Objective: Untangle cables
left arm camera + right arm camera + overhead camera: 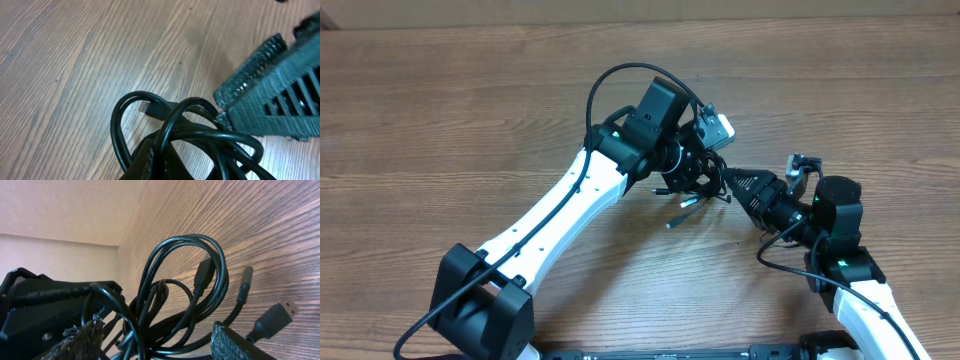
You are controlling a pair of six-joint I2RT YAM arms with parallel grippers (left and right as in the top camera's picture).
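- Two pincers meet over the middle of the tabletop [440,100] in the overhead view. The left pincer [698,165] extends from the lower left and the right pincer [728,182] from the lower right, their tips close together.
- The cables [688,195] form a small black knot right at those tips, just below the left pincer and just left of the right one. Loose plug ends [672,224] stick out of the knot toward the near edge.
- Left wrist view: the left pincer is clenched on the cables, which rise from its grip at the bottom of the frame (its own fingers are mostly hidden behind the strands).
- The strands here are glossy black loops crossing one another close over the wood. A USB plug [145,106] with a pale metal tip pokes out at their left.
- A ribbed black finger [270,95] of the right pincer stands just right of the loops (touching them or not, I cannot tell).
- Right wrist view: the right pincer is released, its jaws spread wide, and the bundle passes through the gap between them.
- The left pincer sits at the left edge of this view, with strands running into it.
- The bundle shows several thin, shiny round loops stacked together, and three plug ends lie off to the right against the wood.
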